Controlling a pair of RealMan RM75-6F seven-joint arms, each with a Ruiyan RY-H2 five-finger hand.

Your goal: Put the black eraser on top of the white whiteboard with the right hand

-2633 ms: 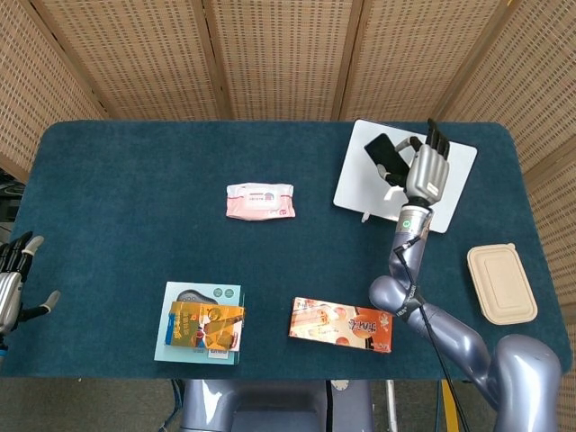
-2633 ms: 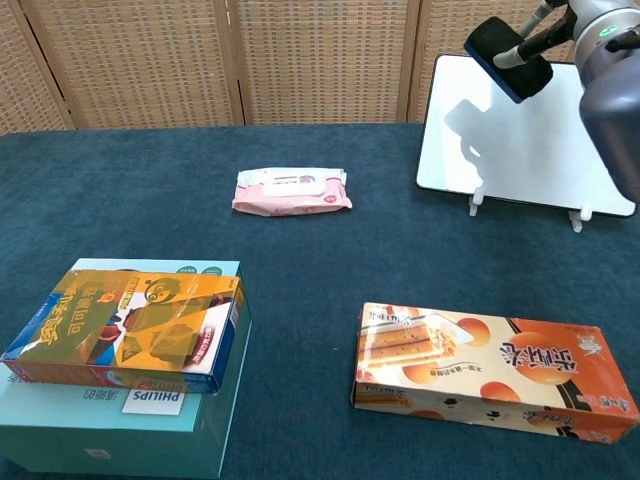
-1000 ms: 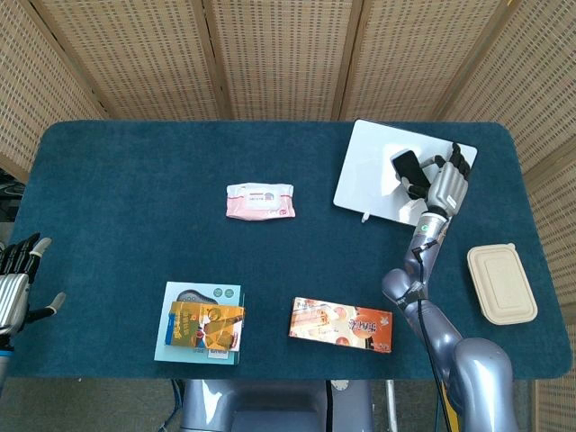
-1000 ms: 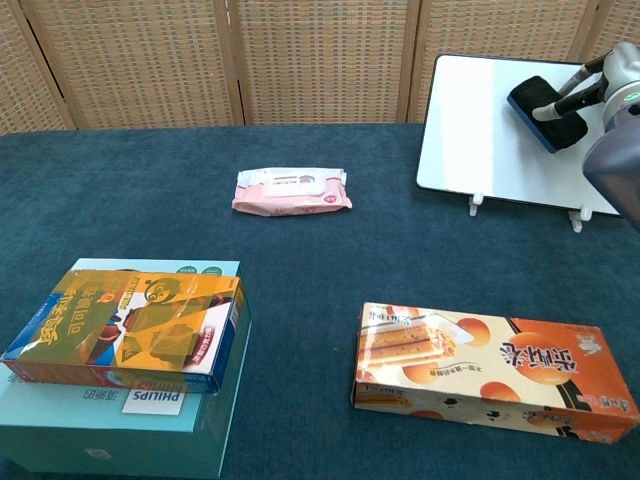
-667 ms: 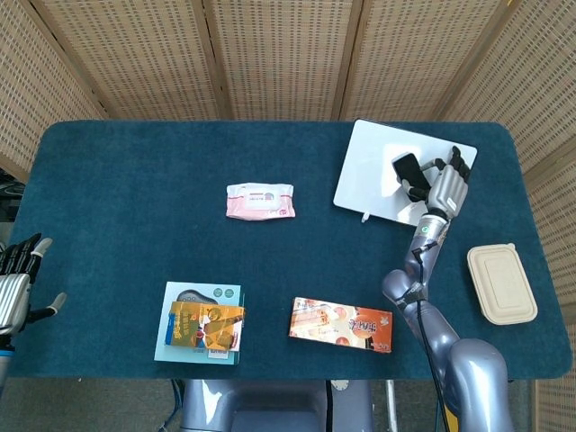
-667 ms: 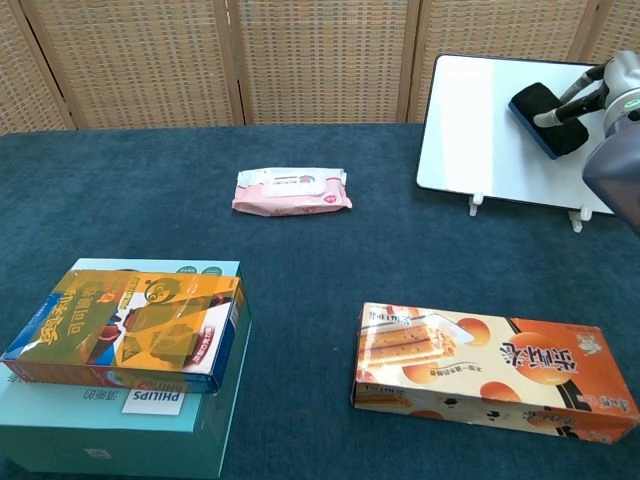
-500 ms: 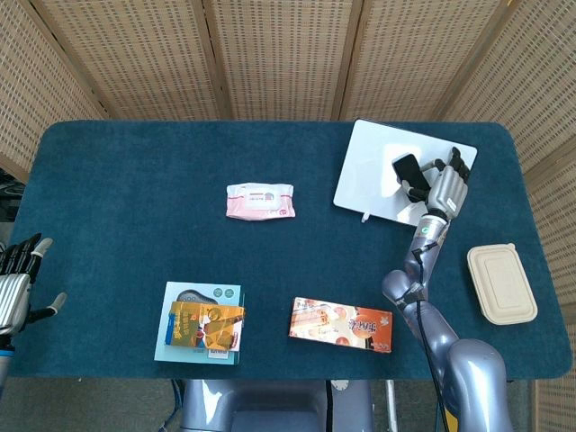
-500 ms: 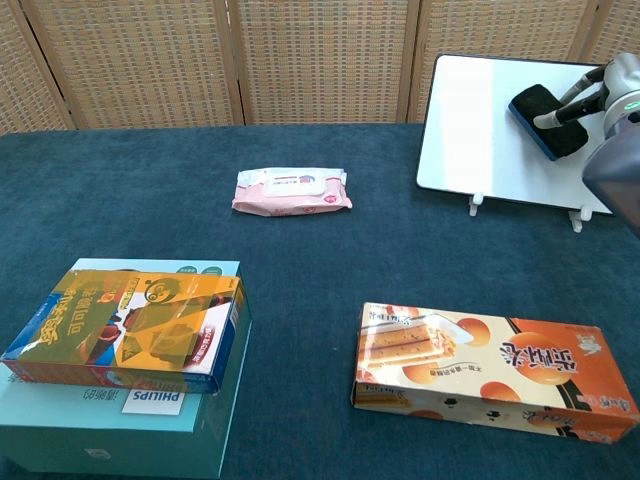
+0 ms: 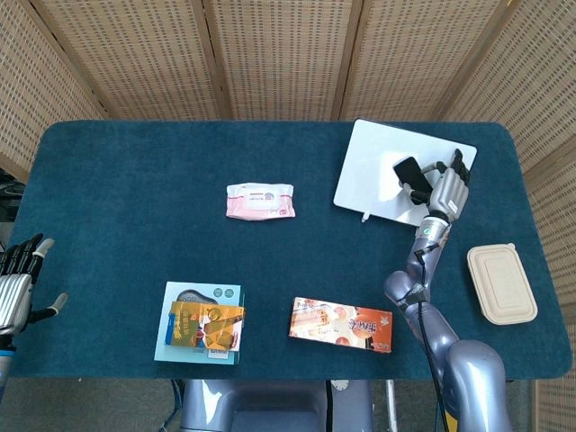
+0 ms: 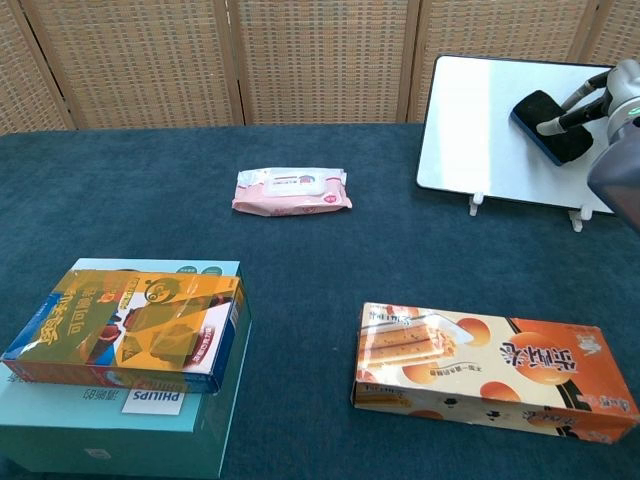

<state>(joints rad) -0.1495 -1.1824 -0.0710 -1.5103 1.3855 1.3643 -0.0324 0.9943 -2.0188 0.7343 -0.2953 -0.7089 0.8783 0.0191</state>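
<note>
Eraser (image 9: 408,169) lying flat on the whiteboard (image 9: 373,171), right hand (image 9: 445,187) with fingers around it, gripping. Left hand (image 9: 15,286) way off at the table's (image 9: 135,180) left edge, fingers spread, holding nothing.

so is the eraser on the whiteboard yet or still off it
On it. The black eraser lies against the white whiteboard face, the right hand fingers touching it; whether they grip it, cannot tell.

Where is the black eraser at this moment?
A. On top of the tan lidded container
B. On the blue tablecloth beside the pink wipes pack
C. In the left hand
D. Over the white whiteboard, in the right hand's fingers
D: the black eraser lies against the white whiteboard face, with the right hand and its fingers around it.
</note>
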